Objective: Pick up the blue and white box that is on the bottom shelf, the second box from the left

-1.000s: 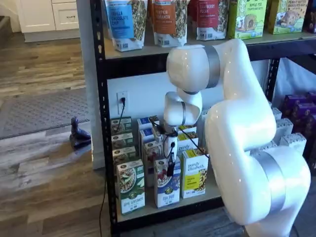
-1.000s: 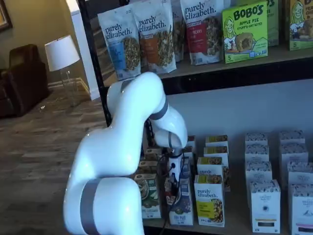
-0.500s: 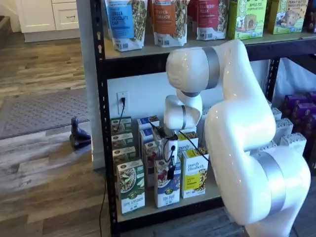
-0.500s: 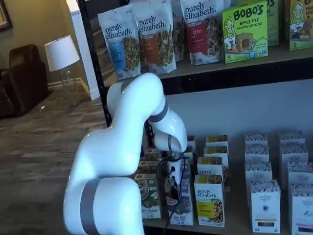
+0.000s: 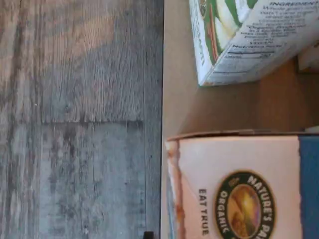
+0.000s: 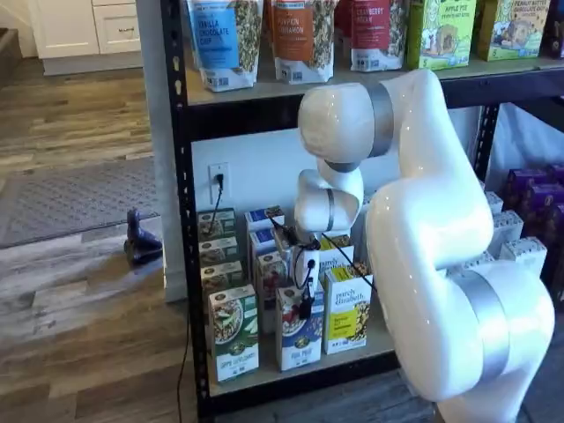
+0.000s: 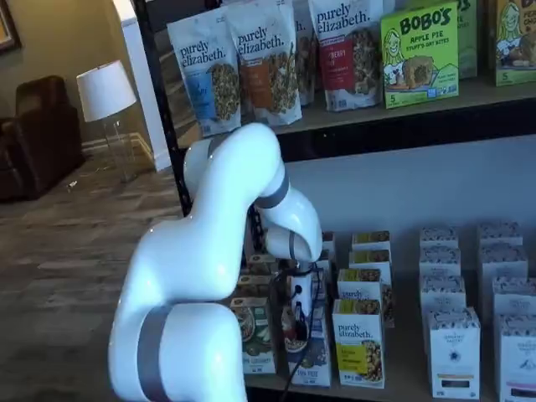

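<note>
The blue and white box (image 6: 298, 339) stands upright at the front of the bottom shelf (image 6: 264, 374), between a green-and-white carton (image 6: 233, 342) and a yellow carton (image 6: 346, 308). My gripper (image 6: 304, 306) hangs from the white wrist right at this box's top edge. Its black fingers are seen side-on with a cable beside them, so no gap can be judged. In both shelf views the fingers overlap the blue and white box (image 7: 311, 356) near the gripper (image 7: 297, 322). The wrist view shows the blue and white box (image 5: 239, 189) close up with its round dark logo.
More cartons stand in rows behind the front ones. White boxes (image 7: 454, 352) fill the shelf's right part. Pouches (image 6: 220, 40) sit on the higher board. A black rack post (image 6: 181, 220) rises left of the cartons. The wrist view also shows the green-and-white carton (image 5: 249, 40) and wood floor (image 5: 75, 119).
The wrist has barely moved, and the fingers stay at the top of the blue and white box. The box stands where it was.
</note>
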